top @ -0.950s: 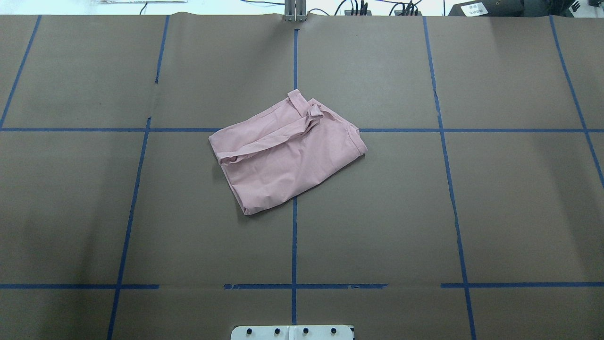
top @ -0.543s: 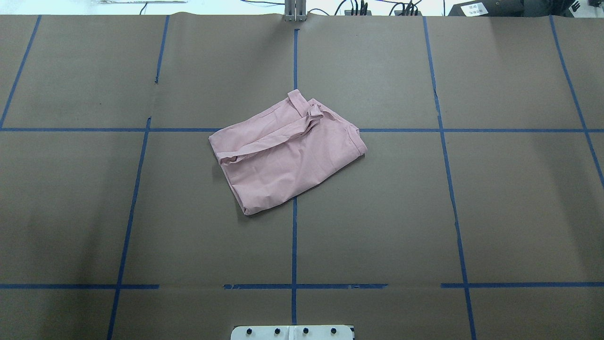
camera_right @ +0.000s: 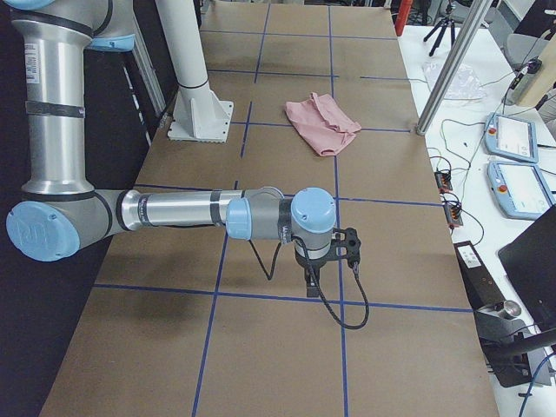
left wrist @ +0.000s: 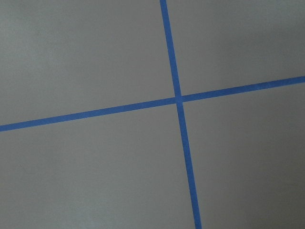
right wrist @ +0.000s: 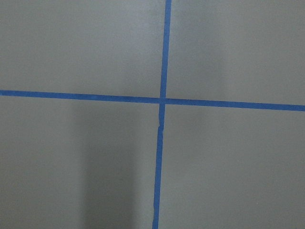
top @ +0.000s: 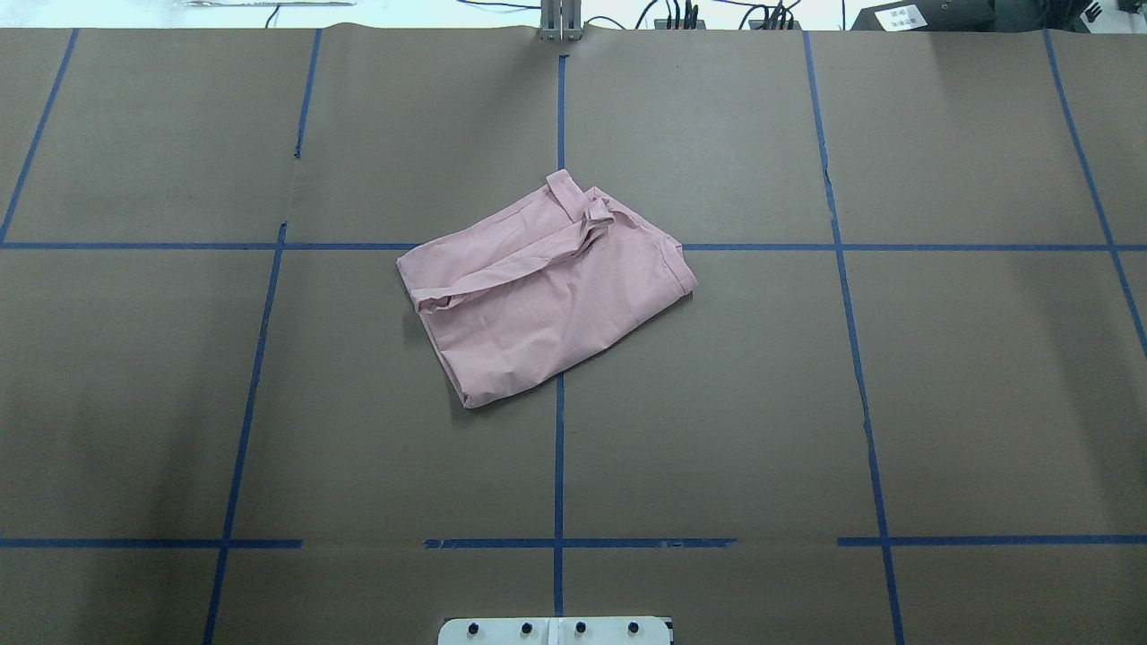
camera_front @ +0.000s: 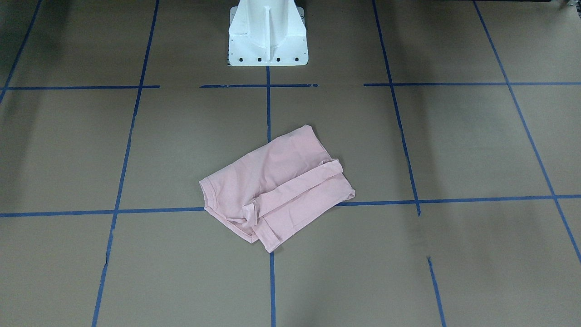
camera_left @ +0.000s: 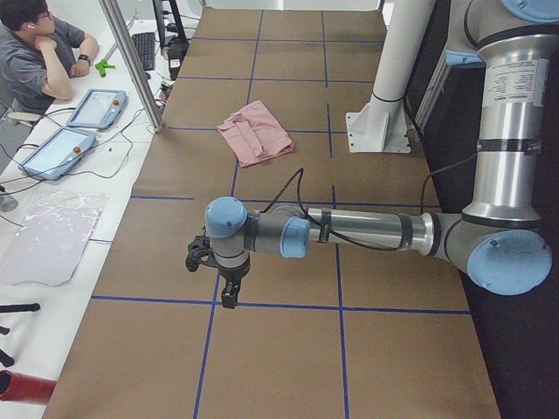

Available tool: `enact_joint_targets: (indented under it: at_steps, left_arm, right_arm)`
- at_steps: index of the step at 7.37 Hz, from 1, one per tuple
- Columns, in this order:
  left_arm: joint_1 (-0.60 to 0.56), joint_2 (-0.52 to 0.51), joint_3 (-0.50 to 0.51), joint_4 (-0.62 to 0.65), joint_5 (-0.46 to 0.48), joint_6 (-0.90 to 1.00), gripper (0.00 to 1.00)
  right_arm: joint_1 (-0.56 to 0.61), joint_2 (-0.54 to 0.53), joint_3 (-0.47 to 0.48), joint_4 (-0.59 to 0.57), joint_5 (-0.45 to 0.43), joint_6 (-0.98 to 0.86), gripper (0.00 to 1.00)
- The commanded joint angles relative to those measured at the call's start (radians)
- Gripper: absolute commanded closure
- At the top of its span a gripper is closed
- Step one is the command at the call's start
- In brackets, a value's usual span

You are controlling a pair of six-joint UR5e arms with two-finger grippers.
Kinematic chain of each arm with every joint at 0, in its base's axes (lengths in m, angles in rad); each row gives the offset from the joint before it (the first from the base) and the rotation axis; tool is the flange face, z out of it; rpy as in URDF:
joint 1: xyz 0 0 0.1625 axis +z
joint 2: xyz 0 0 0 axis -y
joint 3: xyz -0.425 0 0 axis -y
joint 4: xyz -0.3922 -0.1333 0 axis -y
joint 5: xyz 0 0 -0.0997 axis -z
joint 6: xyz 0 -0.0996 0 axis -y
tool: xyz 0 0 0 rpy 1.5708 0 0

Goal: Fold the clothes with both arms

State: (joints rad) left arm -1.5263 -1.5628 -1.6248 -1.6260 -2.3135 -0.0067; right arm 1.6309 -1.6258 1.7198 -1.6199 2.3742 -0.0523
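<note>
Lying near the middle of the brown paper-covered bench (top: 986, 403), the pale pink short-sleeved T-shirt (top: 547, 287) is being shown folded into a skewed, roughly rectangular bundle, plain side up. It is straddling the centre line of the blue tape grid (top: 860, 358), and one corner is pointing toward the bench's robot-side edge. A narrow folded strip, bunched at one end, is being carried across the half of the bundle nearer the operators' edge.

The grey metallic left arm with light-blue joint caps (camera_left: 367, 231) is being held out low over the left end of the bench, well apart from the shirt, with the thin black left fingers (camera_left: 229, 297) pointing down above a tape line. The matching grey right arm (camera_right: 174, 210) is being held the same way over the right end, its thin black right fingers (camera_right: 310, 280) pointing down just beside a tape line. Both sets of fingers are being seen only in the side views, so whether they are apart or together cannot be told. Only tape crossings on the paper are being shown by the two wrist cameras.

The white pedestal base (camera_front: 267, 32) is standing at the middle of the robot-side edge. A seated person (camera_left: 35, 52) is being seen beyond the operators' edge, beside two flat blue-framed control tablets (camera_left: 96, 107).
</note>
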Motion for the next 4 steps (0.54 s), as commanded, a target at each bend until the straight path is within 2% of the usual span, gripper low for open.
enact_joint_targets:
  at_steps: [1,4]
  left_arm:
    - [-0.002,0.004,0.006,0.000,-0.006,-0.076,0.00]
    - [0.000,0.004,0.005,0.000,-0.006,-0.078,0.00]
  right_arm:
    - [0.000,-0.005,-0.002,-0.005,0.002,0.000,0.00]
    - [0.000,-0.011,-0.002,-0.005,0.008,0.000,0.00]
